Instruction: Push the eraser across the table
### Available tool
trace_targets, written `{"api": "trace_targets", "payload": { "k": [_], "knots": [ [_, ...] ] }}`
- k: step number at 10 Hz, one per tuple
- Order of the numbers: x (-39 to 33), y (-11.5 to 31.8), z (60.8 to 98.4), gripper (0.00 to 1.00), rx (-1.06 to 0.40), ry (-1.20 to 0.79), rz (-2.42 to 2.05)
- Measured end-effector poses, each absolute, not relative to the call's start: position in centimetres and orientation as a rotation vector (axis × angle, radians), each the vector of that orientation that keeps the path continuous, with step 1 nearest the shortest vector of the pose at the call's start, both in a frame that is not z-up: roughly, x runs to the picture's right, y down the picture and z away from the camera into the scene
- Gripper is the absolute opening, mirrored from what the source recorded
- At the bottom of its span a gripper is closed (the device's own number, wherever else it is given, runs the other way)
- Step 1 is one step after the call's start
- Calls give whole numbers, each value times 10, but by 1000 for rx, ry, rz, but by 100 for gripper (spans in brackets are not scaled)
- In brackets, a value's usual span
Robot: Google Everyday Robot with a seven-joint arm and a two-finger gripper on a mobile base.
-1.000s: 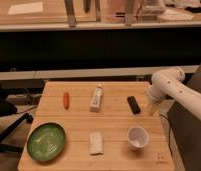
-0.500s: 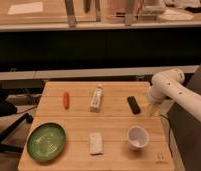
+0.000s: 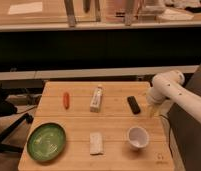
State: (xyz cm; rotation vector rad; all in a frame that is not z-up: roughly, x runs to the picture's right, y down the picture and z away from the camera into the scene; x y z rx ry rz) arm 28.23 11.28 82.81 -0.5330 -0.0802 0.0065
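With the eraser (image 3: 134, 104) lying near the right edge of the table (image 3: 114, 125) and the gripper (image 3: 153, 108) held just beside it, fingers spread and empty, it could be clipped off-centre and spun, or the nearby white cup (image 3: 138, 136) knocked.

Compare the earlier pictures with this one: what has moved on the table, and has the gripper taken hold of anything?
Nothing visibly changed. The gripper still hangs just right of the eraser, apart from it, holding nothing. The green bowl, white cup and tube stayed put.
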Motion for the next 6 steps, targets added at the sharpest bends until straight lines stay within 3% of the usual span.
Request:
{"api": "trace_targets", "payload": {
  "k": [4, 6],
  "knots": [
    [282, 116, 833, 78, -535, -88, 3],
    [280, 117, 836, 64, -536, -92, -1]
  ]
}}
